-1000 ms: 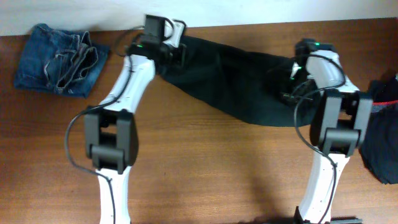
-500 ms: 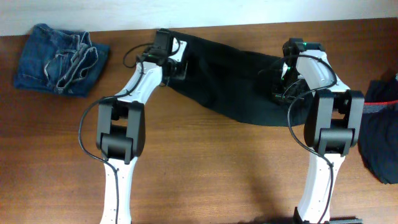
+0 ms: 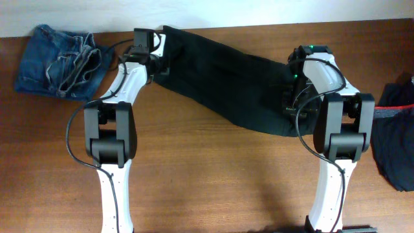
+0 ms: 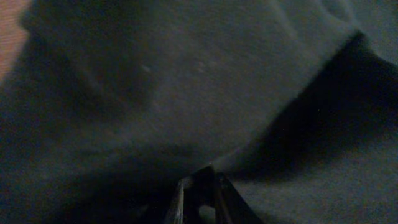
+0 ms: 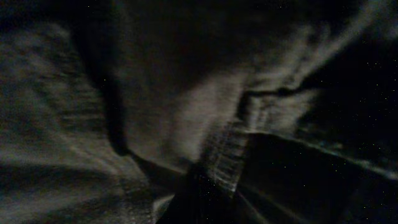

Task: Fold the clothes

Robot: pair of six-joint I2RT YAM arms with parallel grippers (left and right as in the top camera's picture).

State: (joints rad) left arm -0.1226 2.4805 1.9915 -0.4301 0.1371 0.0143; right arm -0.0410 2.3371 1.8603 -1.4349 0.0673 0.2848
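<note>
Plainly the folding is at an early stage: the black trousers point(image 3: 220, 81) lie as one long diagonal band across the far half of the surface point(image 3: 213, 175), from the back edge at left down towards the right, with no crosswise fold made in them as far as I can judge. The left end effector point(image 3: 157, 57) is at their upper left end, its fingers nearly together with cloth bunched at the tips in its wrist view. The right end effector point(image 3: 289, 103) is at the lower right end and seems pinched shut on a ribbed hem, though that view is dark. One pair of blue jeans point(image 3: 57, 61) sits in a rumpled stack at far left, well apart. One dark garment with a reddish band point(image 3: 396, 139) lies heaped at the right edge. That makes three garments and two arms.
</note>
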